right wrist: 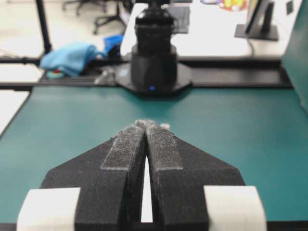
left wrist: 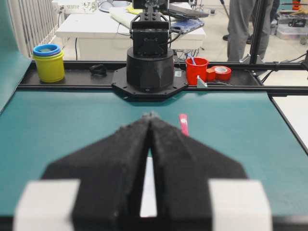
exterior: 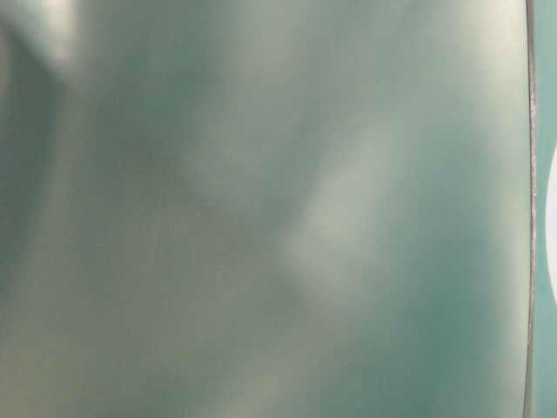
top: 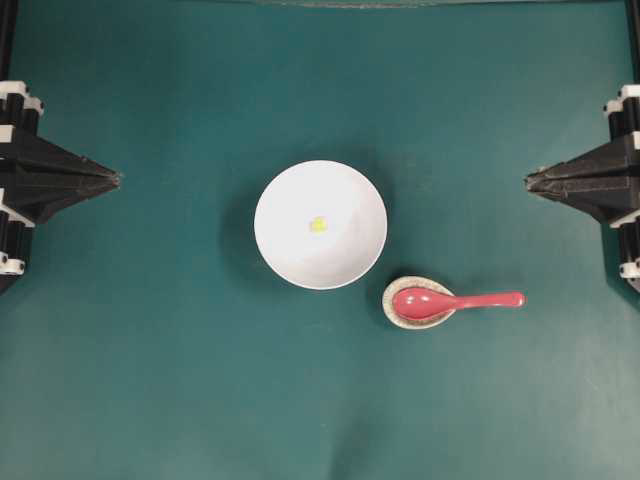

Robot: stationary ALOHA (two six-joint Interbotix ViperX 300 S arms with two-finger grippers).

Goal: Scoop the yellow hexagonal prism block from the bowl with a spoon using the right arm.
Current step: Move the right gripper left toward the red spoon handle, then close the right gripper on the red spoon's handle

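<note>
Start state, nothing grasped. Tiny bright yellow hexagonal block [top: 318, 224] sits at the bottom of the large round white bowl [top: 280, 252], mid green table [top: 180, 400]. Glossy red-pink soup spoon [top: 455, 301] lies just beside the bowl, scoop resting in the small speckled off-white spoon rest [top: 391, 310], handle pointing toward the right arm's side, likely so it is easy to pinch. Right pincer [top: 530, 180] parked at table edge, fingers pressed together, empty. Left pincer [top: 115, 180] likewise closed, well apart. Table-level view is blurred.
</note>
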